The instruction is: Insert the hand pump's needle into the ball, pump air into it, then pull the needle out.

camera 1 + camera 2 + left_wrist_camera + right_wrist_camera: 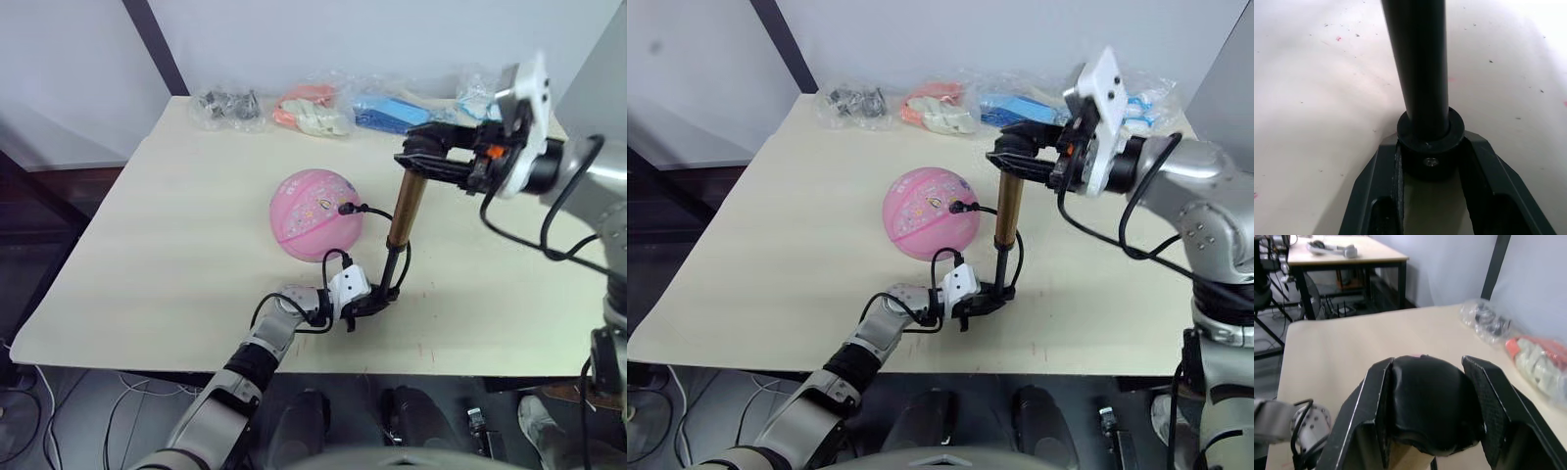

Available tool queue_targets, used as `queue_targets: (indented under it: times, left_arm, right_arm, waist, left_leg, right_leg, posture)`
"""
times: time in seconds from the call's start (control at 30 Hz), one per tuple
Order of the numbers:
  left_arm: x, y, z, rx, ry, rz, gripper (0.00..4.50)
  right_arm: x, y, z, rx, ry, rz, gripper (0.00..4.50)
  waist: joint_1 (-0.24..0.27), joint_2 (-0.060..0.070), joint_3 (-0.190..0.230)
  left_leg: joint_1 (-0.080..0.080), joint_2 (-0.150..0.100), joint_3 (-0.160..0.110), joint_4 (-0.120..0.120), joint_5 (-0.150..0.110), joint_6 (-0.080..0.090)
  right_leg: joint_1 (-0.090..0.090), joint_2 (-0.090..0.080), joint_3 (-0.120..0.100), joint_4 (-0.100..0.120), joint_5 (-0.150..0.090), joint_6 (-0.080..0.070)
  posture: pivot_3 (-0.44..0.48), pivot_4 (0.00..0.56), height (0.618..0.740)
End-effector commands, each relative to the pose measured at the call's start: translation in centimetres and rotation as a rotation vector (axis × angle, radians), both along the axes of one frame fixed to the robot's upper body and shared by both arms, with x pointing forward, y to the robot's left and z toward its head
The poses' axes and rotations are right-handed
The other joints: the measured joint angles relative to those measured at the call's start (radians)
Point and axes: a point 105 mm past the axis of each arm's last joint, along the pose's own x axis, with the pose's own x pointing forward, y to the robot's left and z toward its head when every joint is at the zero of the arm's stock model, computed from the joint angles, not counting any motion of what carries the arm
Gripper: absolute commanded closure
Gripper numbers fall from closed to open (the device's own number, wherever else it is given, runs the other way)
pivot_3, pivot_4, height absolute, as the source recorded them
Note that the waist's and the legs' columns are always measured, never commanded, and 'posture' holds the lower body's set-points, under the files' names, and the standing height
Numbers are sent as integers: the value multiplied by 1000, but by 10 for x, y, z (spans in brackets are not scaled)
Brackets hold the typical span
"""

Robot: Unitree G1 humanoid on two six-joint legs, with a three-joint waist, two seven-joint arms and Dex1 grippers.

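Bagged items (pixel 313 110) at table (pixel 147 245) far edge, behind ball (pixel 315 214).

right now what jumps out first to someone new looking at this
The pink ball at the table's middle, with the needle in its side. Just to its right, the hand pump stands upright: the left gripper clamps its base, the right gripper grips its handle on top.
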Motion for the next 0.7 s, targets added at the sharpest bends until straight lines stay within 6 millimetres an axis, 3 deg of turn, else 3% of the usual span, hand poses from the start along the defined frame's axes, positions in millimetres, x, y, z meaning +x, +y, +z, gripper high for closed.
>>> queue_targets:
  times: [0.03, 0.27, 0.43, 0.6, 0.67, 0.7]
  left_arm:
    - [-15, 17, -37, 124, 115, 14, 3429]
    - [-15, 17, -35, 123, 112, 16, 3429]
    - [-16, 22, -37, 131, 113, 21, 3430]
    - [-16, 21, -36, 130, 111, 19, 3430]
    - [-14, 21, -35, 129, 107, 23, 3430]
    - [-14, 22, -35, 130, 106, 26, 3430]
  right_arm:
    - [-5, -12, 20, 36, -126, -64, 2848]
    - [-1, -2, -85, -118, 40, -81, 2848]
    - [-8, 9, -173, -194, 200, -91, 2848]
    - [-23, 13, -245, -303, 316, -74, 2848]
    - [-27, 14, -253, -298, 335, -68, 2848]
    - [-24, 13, -245, -279, 318, -71, 2848]
  waist:
    - [1, 0, 0]
    - [-2, -4, -4]
    - [-7, -10, -12]
    - [-17, -13, -20]
    - [-19, -12, -22]
    - [-21, -13, -26]
  left_leg:
    - [0, 0, 0, 0, 0, 0]
    - [3, 0, 1, 0, 0, 0]
    - [10, 3, 0, 0, 0, 0]
    - [25, 4, 1, -3, 0, 0]
    - [26, 4, 0, -4, 0, 0]
    - [28, 4, 0, -5, 0, 0]
  right_leg:
    - [0, 0, 0, 0, 0, 0]
    - [3, 0, 1, 0, 0, 1]
    - [9, 3, 0, 0, -3, 4]
    - [21, 4, 0, -1, -6, 0]
    - [23, 4, 0, -1, -7, -1]
    - [25, 4, 0, -1, -7, -1]
  posture:
    - [0, 150, 740]
    - [0, 150, 740]
    - [0, 150, 740]
    - [0, 150, 740]
    - [0, 150, 740]
    - [0, 150, 740]
